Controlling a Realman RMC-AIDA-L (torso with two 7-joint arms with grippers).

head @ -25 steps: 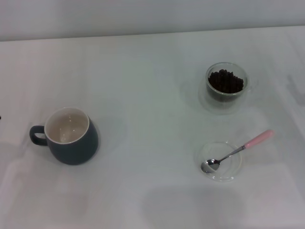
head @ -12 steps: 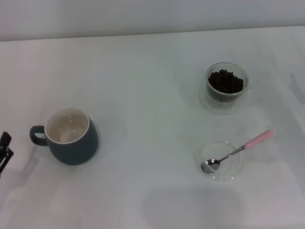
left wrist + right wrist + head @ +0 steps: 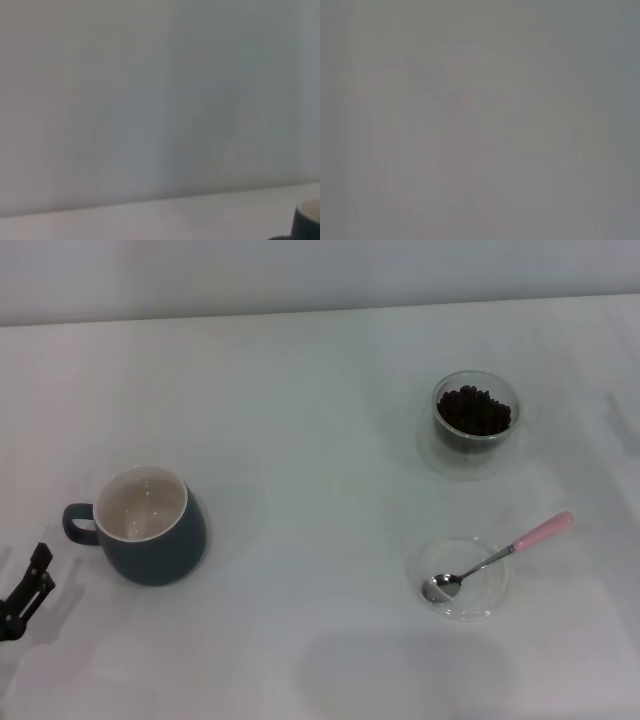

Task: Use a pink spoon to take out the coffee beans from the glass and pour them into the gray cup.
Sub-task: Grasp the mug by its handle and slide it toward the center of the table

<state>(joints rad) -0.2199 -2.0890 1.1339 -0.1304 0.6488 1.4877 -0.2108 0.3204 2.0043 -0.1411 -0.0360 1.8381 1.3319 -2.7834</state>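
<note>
The spoon point(image 3: 497, 558) lies on the right side of the white surface point(image 3: 320, 440), near the front. Its shiny metal bowl rests inside a flat clear saucer point(image 3: 462, 578), hollow side up, and the thin metal neck crosses the saucer's rim. The pale pink handle sticks out past the rim, pointing away to the right and raised off the surface.

Behind the saucer and well apart from it stands the glass point(image 3: 476, 424), short, round and clear with thick walls. The beans point(image 3: 476, 410) fill much of it, a dark brown, almost black heap of tiny ovals.

The cup point(image 3: 150, 525) stands on the left side, far from the glass and spoon. It is rounded and dark blue-gray outside, cream-white inside, with its loop handle turned to the left. No beans show inside it. A dark edge of the cup point(image 3: 307, 222) also shows in a corner of the left wrist view.

The left pincer point(image 3: 25, 592) shows at the left edge of the head view, just beside the cup's handle and a little nearer the front, not touching it. Only a dark part of it shows, so whether it is spread or pressed together cannot be told.

The right pincer is out of sight; the right wrist view shows only a blank gray blur.
</note>
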